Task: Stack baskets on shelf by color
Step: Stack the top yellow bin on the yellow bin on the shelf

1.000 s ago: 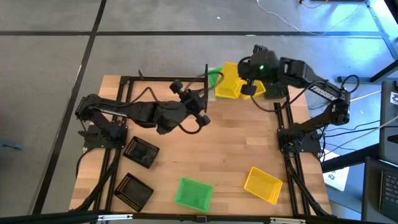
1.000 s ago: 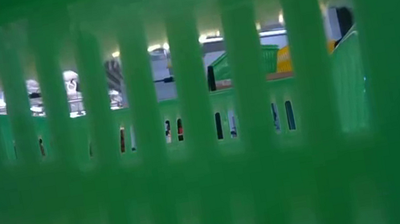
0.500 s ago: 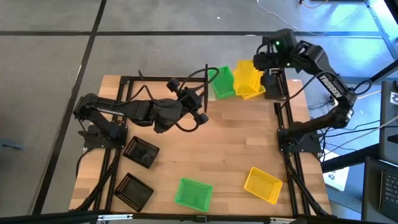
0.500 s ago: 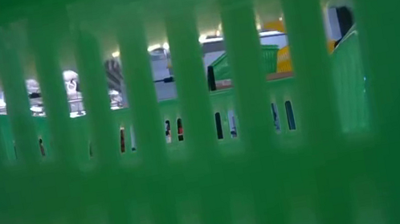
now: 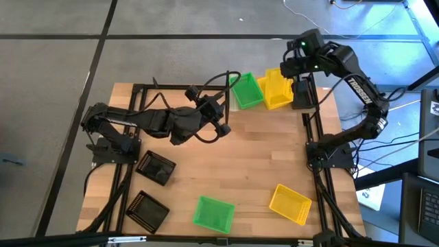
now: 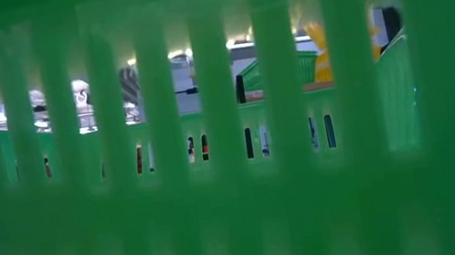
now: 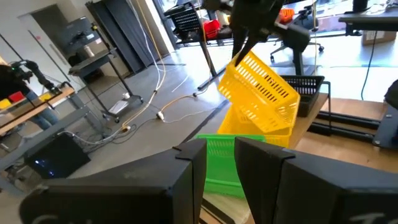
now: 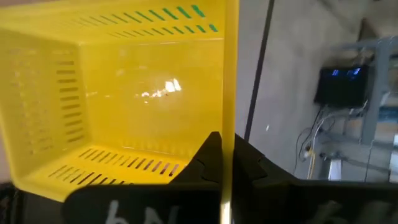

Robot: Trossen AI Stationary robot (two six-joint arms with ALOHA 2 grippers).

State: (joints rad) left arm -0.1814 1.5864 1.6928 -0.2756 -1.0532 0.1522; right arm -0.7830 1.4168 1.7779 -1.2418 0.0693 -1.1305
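Note:
My right gripper (image 5: 288,67) is shut on a yellow basket (image 5: 276,88) at the table's far right, beside a green basket (image 5: 247,90) on the shelf (image 7: 314,115). In the left wrist view the held basket (image 7: 261,81) hangs tilted over a second yellow basket (image 7: 261,121); whether the two touch I cannot tell. A black basket (image 5: 302,92) stands on the shelf to their right. My left gripper (image 5: 221,127) waits level over the table's middle, its fingers (image 7: 193,168) slightly apart with nothing between them. My right gripper pinches one side wall of the yellow basket at its rim (image 8: 229,124), one finger (image 8: 208,155) inside the basket and one outside. The fingers slant down from the far side. The basket hangs tilted below them, its open side turned toward the gripper.
On the near half of the table lie two black baskets (image 5: 156,168) (image 5: 147,209), a green one (image 5: 212,213) and a yellow one (image 5: 290,204). That green basket's slatted wall (image 6: 220,193) fills the low view. Black frame posts (image 5: 312,130) run along both sides.
My right gripper has carried the yellow basket toward the table's right edge, from over the green basket to the place beside it, rolling its wrist on the way. The basket has turned and tipped with it. The green basket now shows whole.

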